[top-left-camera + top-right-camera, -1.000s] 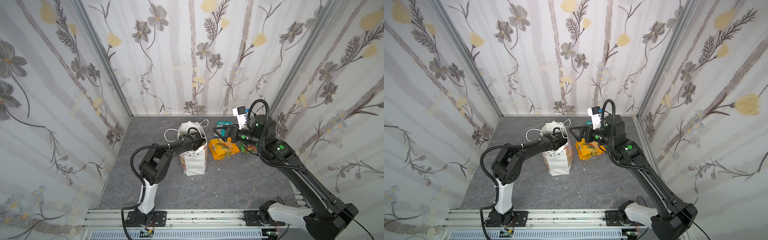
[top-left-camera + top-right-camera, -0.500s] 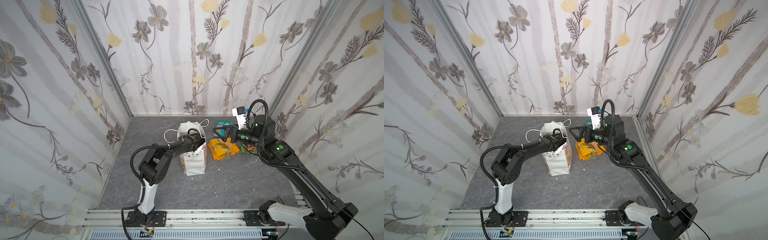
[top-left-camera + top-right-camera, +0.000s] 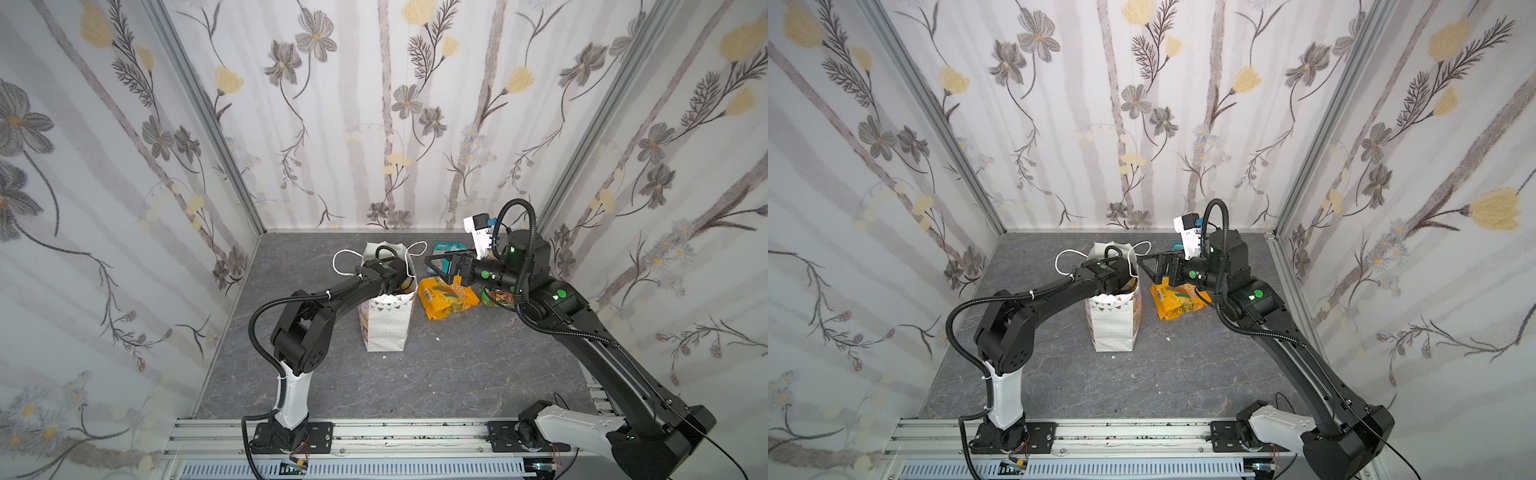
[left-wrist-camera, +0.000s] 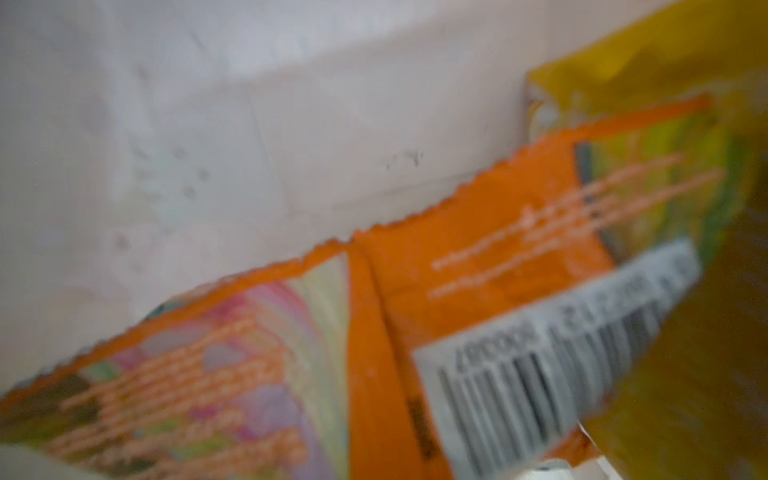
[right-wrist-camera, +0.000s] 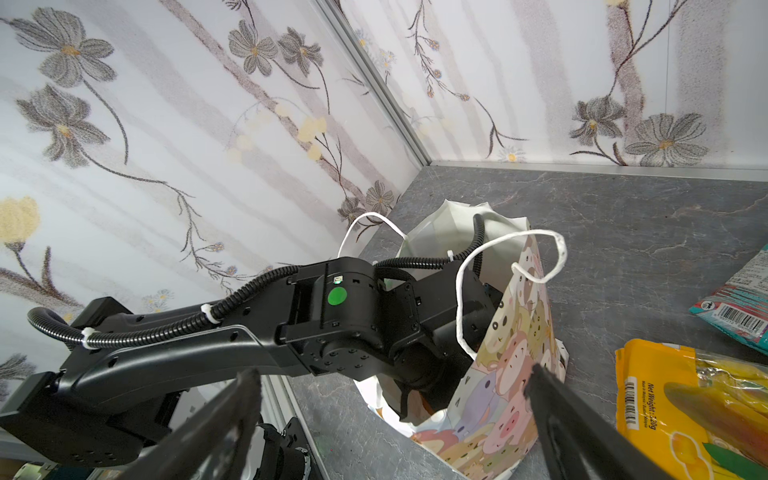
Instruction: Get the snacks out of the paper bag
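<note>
1. The paper bag (image 3: 388, 324) stood upright on the grey desk (image 3: 457, 374).
2. My right end effector (image 5: 390, 376) hung beside the bag, spread wide.
3. My left end effector was hidden inside the bag, pressed together. I could not tell if it pinched anything.
4. A big orange-yellow packet (image 3: 446, 297) and a teal packet (image 5: 735, 307) lay outside the bag.
5. An orange packet (image 4: 478, 257) was inside the bag.

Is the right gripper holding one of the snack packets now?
No, the right gripper stands wide open with nothing between its fingers, pointing toward the upright paper bag.
</note>
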Available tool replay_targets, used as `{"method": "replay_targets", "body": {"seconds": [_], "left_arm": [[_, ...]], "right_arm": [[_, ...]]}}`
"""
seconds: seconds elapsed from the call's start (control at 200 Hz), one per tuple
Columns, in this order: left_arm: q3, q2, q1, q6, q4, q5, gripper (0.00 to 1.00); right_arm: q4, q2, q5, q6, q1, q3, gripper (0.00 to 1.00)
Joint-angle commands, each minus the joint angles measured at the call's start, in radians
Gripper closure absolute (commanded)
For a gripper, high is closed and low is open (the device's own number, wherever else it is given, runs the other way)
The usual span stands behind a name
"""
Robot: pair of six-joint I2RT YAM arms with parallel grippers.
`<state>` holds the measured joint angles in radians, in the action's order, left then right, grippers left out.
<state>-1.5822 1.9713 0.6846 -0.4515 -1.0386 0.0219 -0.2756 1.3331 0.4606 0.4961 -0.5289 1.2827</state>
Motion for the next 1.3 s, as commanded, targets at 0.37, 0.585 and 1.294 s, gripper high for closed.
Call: {"method": "replay_targets", "body": {"seconds": [0.37,0.585,1.294], "left_arm": [[-0.037,-0.033,-0.017,0.031,-0.007,0.158,0.47],[-0.028,0.016,-0.019,0.079,0.081,0.215,0.26],[0.113,0.115,-0.037,0.039,0.183,0.065,0.43]], "right_arm": [[0.012,0.003,-0.007,-0.004,-0.005,0.000,0.01],[0.009,0.004,-0.007,-0.005,-0.006,0.000,0.01],[0.007,0.011,-0.008,-0.002,-0.012,0.005,0.01]]}}
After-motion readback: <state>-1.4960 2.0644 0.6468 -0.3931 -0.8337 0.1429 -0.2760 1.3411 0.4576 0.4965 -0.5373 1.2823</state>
